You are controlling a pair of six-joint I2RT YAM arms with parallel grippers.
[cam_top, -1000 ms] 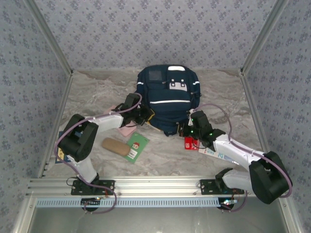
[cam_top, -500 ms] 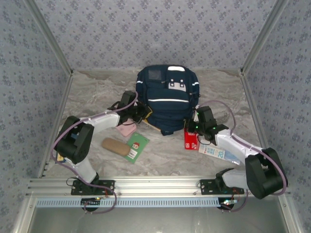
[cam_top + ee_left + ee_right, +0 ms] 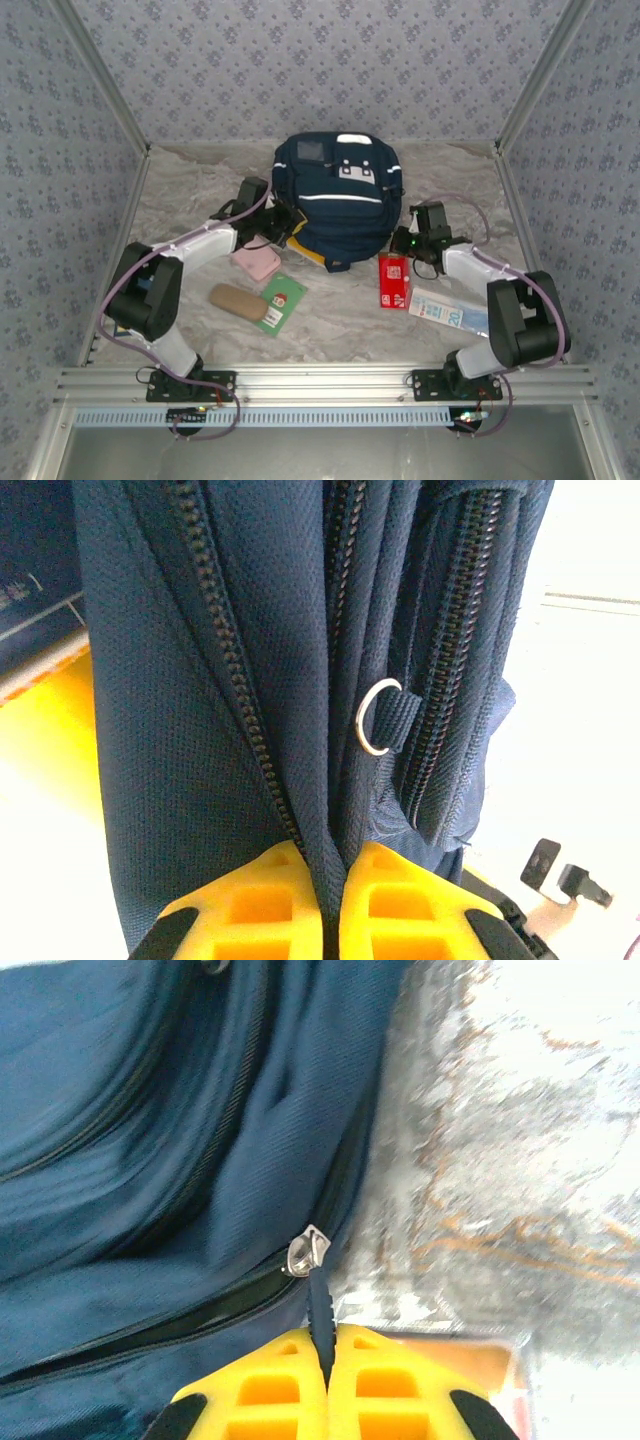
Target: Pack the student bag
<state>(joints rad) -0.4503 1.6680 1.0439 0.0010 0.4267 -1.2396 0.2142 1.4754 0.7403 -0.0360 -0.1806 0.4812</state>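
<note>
Digits "20" legible on white-blue carton (rest of its print too small); other labels unreadable.

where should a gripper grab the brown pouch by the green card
Grip the pouch across its middle from straight above, jaws spanning its narrow width. It lies flat on the table, long and slim, slanting down to the right, its lower end at the green card.

Overhead; wrist close-ups on student bag
</note>
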